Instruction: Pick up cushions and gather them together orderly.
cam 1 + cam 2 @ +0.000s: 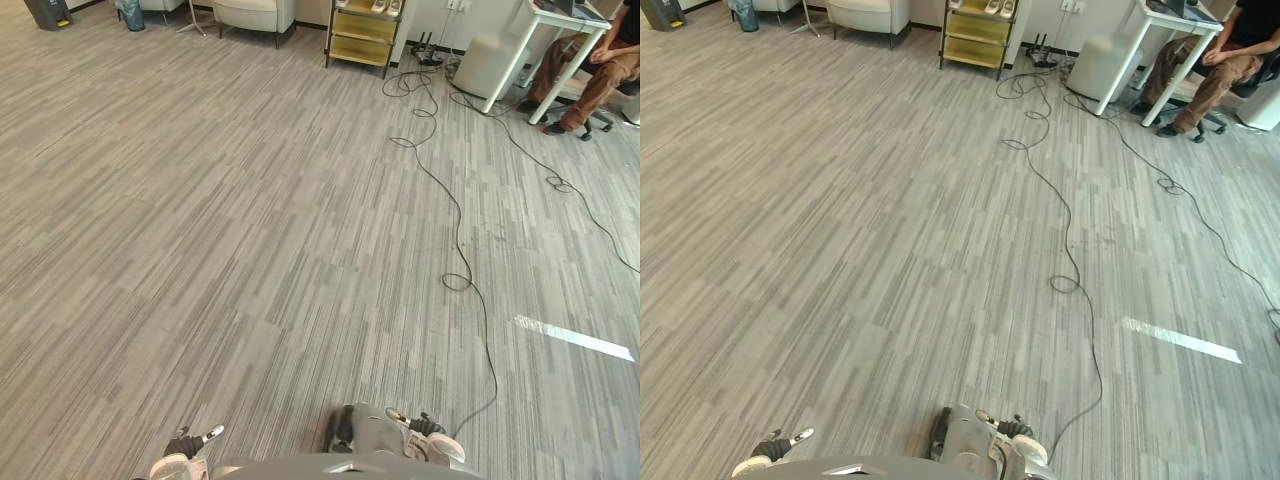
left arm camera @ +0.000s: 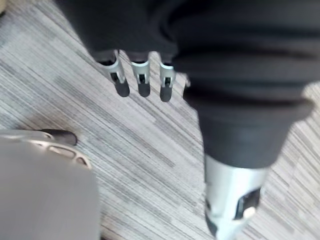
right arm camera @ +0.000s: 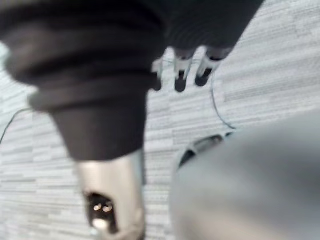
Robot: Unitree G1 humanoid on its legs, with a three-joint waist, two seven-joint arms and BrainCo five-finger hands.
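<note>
My left hand [image 1: 186, 450] hangs low at my side over the grey plank floor [image 1: 250, 220]. In the left wrist view its fingers [image 2: 142, 82] point straight down, the thumb [image 2: 231, 200] stands apart, and nothing is held. My right hand [image 1: 425, 430] hangs on the other side. In the right wrist view its fingers [image 3: 181, 75] are likewise relaxed and hold nothing.
At the far end stand a pale armchair [image 1: 255, 14], a yellow shelf cart [image 1: 365, 30] and a dark bin [image 1: 47, 12]. At the far right a person [image 1: 595, 75] sits by a white table [image 1: 560, 35]. A white strip [image 1: 573, 337] lies on the floor at right.
</note>
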